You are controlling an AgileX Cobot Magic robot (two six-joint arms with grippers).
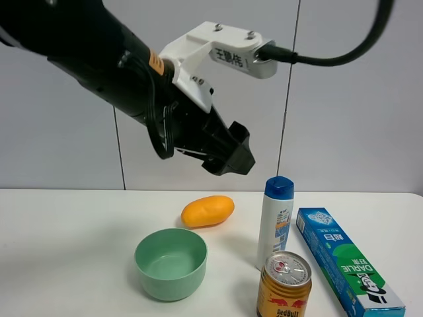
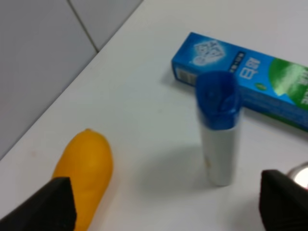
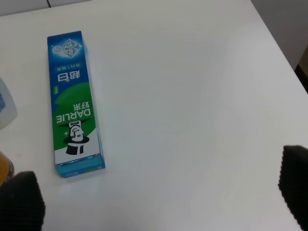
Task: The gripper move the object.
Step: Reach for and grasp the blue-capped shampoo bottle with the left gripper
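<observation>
The tall white shampoo bottle with a blue cap [image 1: 275,221] stands upright on the white table, right of centre. My left gripper [image 1: 232,156], black with a white bracket, hangs in the air above and left of the bottle, apart from it. In the left wrist view the bottle [image 2: 219,130] stands ahead between the widely spread fingertips of the open, empty gripper [image 2: 168,207]. My right gripper [image 3: 158,192] is out of the exterior view; its wrist view shows it open and empty above bare table. Only a sliver of the bottle [image 3: 5,108] shows there.
A gold Red Bull can [image 1: 283,285] stands just in front of the bottle. A blue-green toothpaste box [image 1: 347,261] lies to its right. A yellow-orange mango-like fruit [image 1: 207,211] lies to its left and a green bowl [image 1: 172,284] at front left. The table's right edge [image 3: 284,53] is near.
</observation>
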